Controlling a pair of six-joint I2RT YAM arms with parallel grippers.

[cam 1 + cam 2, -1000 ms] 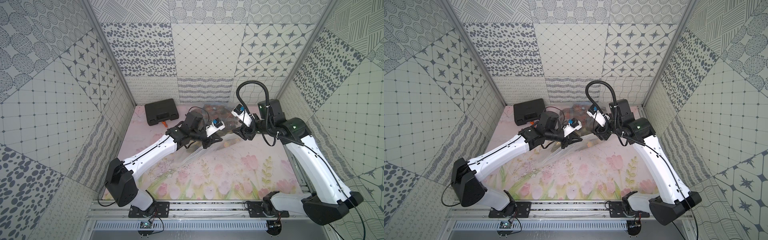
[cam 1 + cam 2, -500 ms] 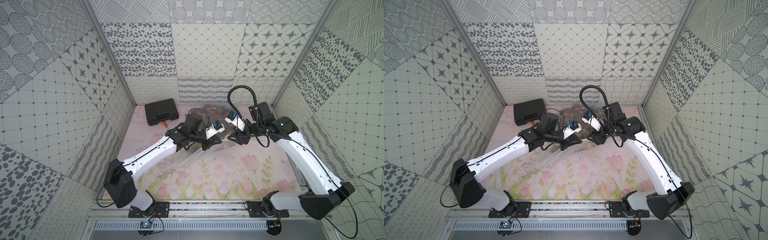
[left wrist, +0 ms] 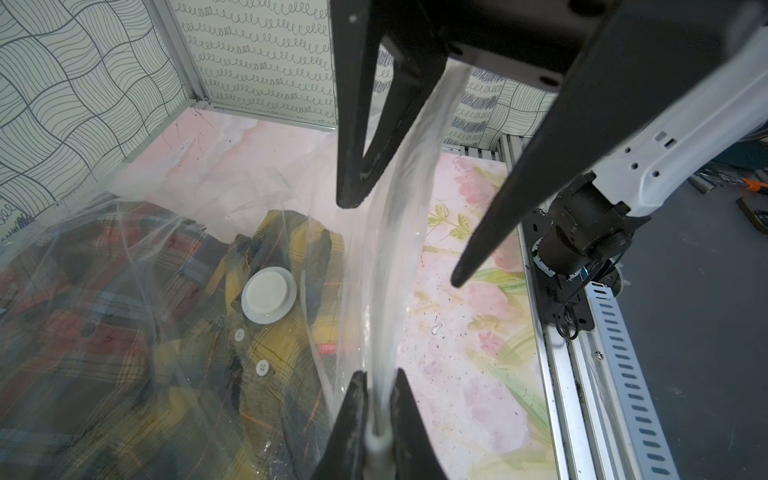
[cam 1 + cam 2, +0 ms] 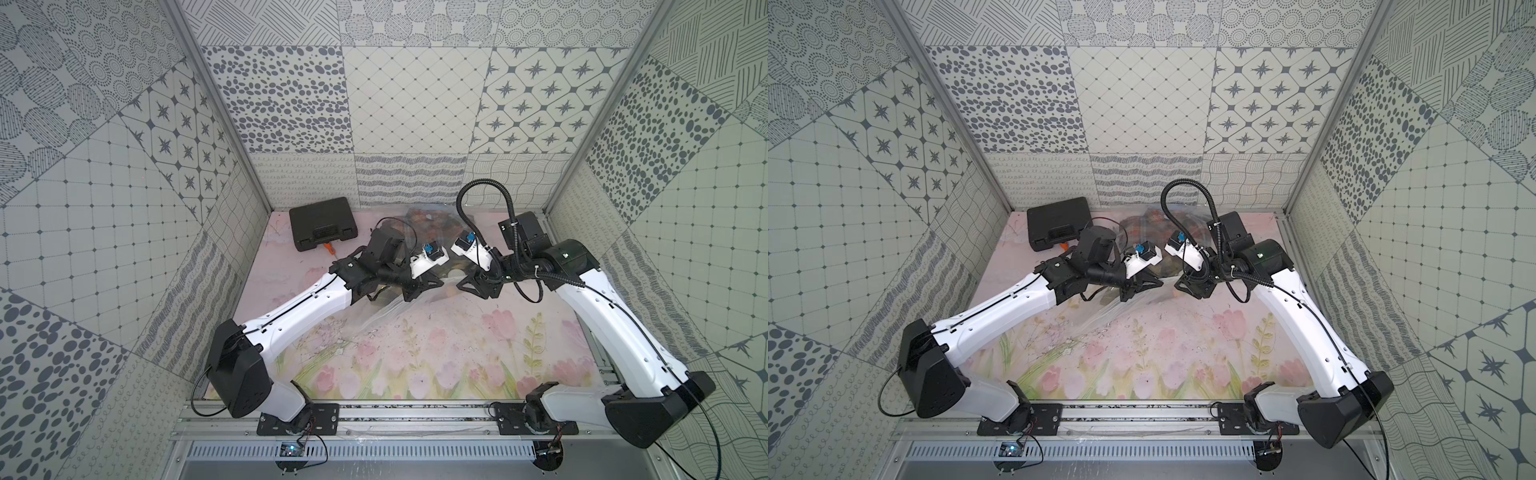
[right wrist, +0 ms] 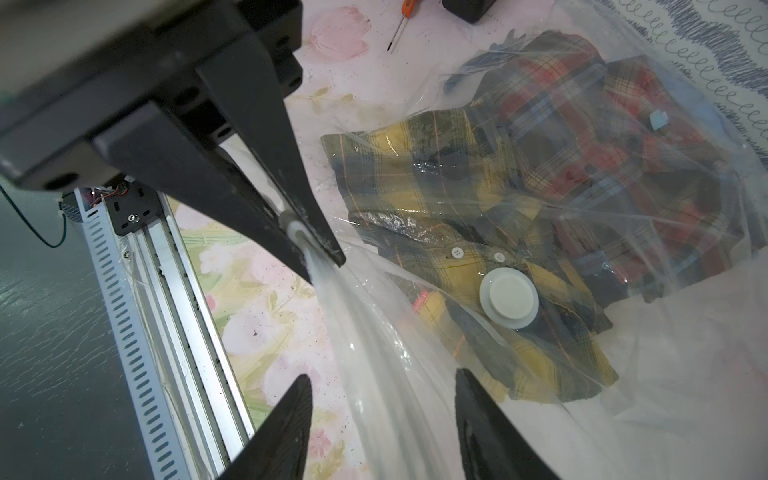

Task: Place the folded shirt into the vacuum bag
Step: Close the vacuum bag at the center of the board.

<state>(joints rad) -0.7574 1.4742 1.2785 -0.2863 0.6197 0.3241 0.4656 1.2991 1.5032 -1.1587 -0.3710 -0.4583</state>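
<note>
Left gripper (image 3: 379, 376) pinches vacuum bag (image 5: 365, 324) rim; right gripper (image 5: 382, 374), at three o'clock, gapes astride; seemingly slack film could slip free

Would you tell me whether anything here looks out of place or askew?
Yes. The edge of the vacuum bag is bunched into a taut rope in the left pincer, not flat, and an orange screwdriver lies loose beside the black case.

You have a clear vacuum bag (image 5: 386, 345) with a white valve cap (image 5: 509, 298), a yellow-olive plaid shirt (image 5: 449, 195), a pink floral table (image 4: 415, 353).
</note>
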